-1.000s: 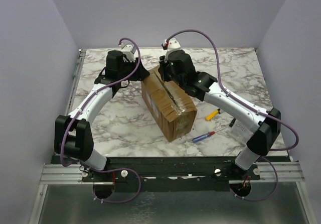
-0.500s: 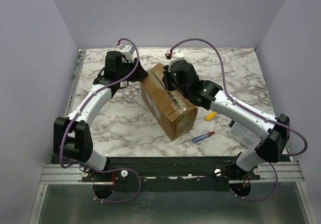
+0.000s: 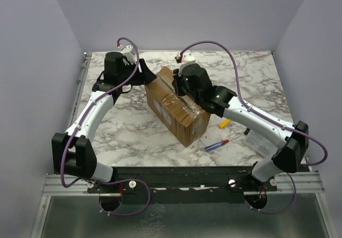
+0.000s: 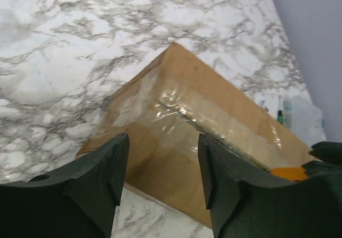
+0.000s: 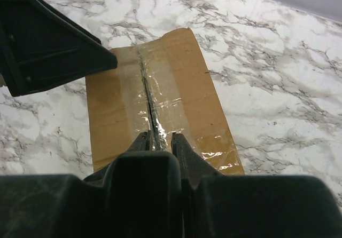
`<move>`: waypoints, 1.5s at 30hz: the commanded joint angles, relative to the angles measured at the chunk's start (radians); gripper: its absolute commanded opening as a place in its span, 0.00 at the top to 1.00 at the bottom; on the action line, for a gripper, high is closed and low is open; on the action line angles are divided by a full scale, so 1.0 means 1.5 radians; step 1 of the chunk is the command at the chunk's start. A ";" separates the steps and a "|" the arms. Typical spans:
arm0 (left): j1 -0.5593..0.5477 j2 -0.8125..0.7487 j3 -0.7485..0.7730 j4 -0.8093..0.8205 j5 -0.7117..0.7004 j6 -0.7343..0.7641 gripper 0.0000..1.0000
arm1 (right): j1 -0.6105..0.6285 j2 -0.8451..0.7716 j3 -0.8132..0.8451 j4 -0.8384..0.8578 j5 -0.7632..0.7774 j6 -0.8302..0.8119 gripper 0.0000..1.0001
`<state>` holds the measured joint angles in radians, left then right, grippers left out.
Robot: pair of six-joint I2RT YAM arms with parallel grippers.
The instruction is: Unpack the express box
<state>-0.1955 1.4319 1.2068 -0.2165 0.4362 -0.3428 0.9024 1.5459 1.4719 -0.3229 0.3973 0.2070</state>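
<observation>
On the left, the left gripper point(image 4: 163, 141) stands spread wide and empty at the far corner of the express box point(image 3: 179, 110), which lies slantwise in the middle of the marble table point(image 3: 120, 134). The right gripper point(image 5: 157, 136) sits over the box top, fingers pinched nearly together on the taped seam point(image 5: 143, 70); whether they grip anything I cannot tell. Right of the box lie a yellow tool point(image 3: 225, 123) and a screwdriver point(image 3: 216, 144).

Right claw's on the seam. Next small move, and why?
Probably draw the right claw back toward the near end of the brown cardboard express box: its thin dark blade sits in the glossy taped seam, which looks slit beyond it, and the open left claw hovers by the far corner.
</observation>
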 commanded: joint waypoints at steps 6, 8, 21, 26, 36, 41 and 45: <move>-0.037 0.085 0.039 0.078 0.117 -0.087 0.53 | 0.005 0.041 0.053 0.016 -0.022 -0.017 1.00; -0.037 0.104 0.038 0.056 0.093 -0.059 0.56 | 0.005 0.044 0.061 0.011 -0.023 -0.021 0.99; -0.036 0.132 0.016 -0.004 -0.001 0.044 0.61 | 0.005 -0.028 -0.007 -0.018 -0.049 -0.040 1.00; -0.036 0.130 0.011 -0.006 -0.015 0.047 0.61 | 0.005 -0.048 -0.025 -0.037 -0.038 -0.033 1.00; -0.036 0.130 0.009 -0.008 -0.017 0.046 0.61 | 0.006 -0.092 -0.064 -0.047 -0.027 -0.021 1.00; -0.036 0.131 0.010 -0.009 -0.018 0.047 0.61 | 0.006 -0.116 -0.070 -0.054 -0.037 -0.014 1.00; -0.035 0.133 0.011 -0.010 -0.020 0.047 0.61 | 0.006 -0.130 -0.077 -0.056 -0.039 -0.010 1.00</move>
<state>-0.2577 1.5780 1.2610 -0.0933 0.5175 -0.3130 0.9043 1.3979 1.3769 -0.3714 0.3489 0.1844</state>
